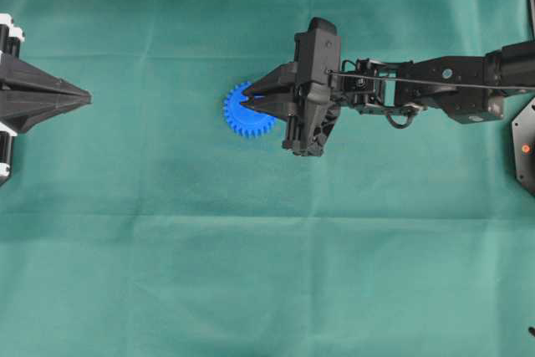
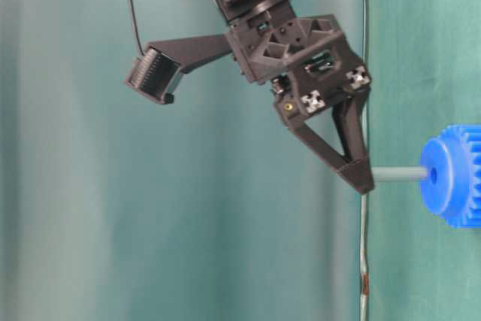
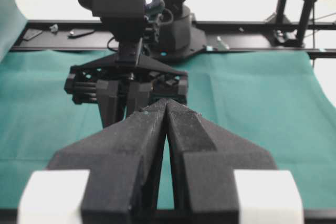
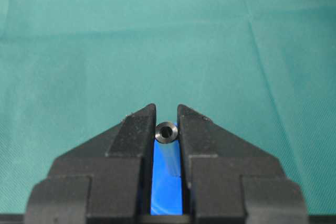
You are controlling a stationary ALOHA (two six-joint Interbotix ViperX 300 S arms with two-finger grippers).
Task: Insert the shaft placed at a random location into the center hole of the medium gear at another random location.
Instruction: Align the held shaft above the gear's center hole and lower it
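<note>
right end effector [image 4: 166,124] clamps shaft [image 4: 167,132] | tip at or in center hole [image 2: 434,174] of medium gear [image 1: 247,111], depth unclear | press along axis, no tilt | left end effector [image 3: 167,109] closed, empty

I see a bright blue gear [image 1: 243,114] with a silver-grey pin [image 2: 398,174] at its hub, matte black grippers [image 1: 248,94] beside it, all on a plain green cloth [image 1: 251,248].
</note>
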